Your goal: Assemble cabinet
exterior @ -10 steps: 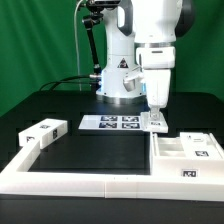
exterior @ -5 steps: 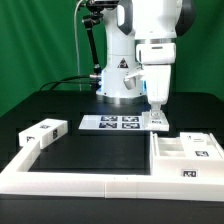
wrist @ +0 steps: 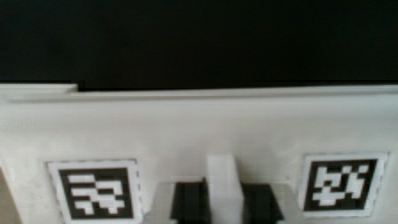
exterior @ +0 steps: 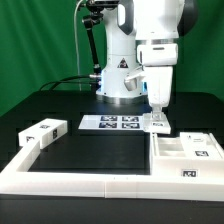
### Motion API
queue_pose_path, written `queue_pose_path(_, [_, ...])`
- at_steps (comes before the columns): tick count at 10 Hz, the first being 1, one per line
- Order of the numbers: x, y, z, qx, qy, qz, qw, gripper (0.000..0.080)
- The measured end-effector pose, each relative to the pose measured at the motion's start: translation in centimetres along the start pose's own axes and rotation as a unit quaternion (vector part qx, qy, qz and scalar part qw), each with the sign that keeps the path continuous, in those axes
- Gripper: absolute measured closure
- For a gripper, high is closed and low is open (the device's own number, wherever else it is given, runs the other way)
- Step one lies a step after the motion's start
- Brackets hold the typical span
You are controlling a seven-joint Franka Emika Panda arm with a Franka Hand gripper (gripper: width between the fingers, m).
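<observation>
Fingers (wrist: 185, 205) holding a white panel (wrist: 196, 125)
The fingers pinch a thin rib on the white panel, which lies right under them and has two tags. The cabinet box (exterior: 190, 147) sits on the surface (exterior: 100, 150) just beside the fingers.

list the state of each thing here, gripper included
gripper: lowered, fingers either side of the white panel's ridge; clamped on it
white panel: under the gripper, tags facing the wrist camera
cabinet box: lying open side up, exterior view's right
small white piece: loose, exterior view's left
marker board: flat on the table
</observation>
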State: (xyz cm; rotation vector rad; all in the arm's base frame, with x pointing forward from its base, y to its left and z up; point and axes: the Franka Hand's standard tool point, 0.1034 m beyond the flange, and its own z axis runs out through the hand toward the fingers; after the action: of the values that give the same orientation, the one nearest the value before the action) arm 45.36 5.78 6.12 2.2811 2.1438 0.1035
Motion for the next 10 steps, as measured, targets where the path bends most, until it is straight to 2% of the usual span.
queue_pose_path(2, [0.0,0.0,0.0,0.001,0.0,0.0,1.0,0.0731])
queue_pose_path(5, [1.0,1.1,0.0,0.001,0.002,0.007,1.0,0.0731])
queue_pose_path(6, [1.2,1.2,0.2,0.005,0.002,0.009,1.0,0.0731])
queue_pose_path(10, [1.3,1.0,0.3,0.004,0.003,0.01,1.0,0.0731])
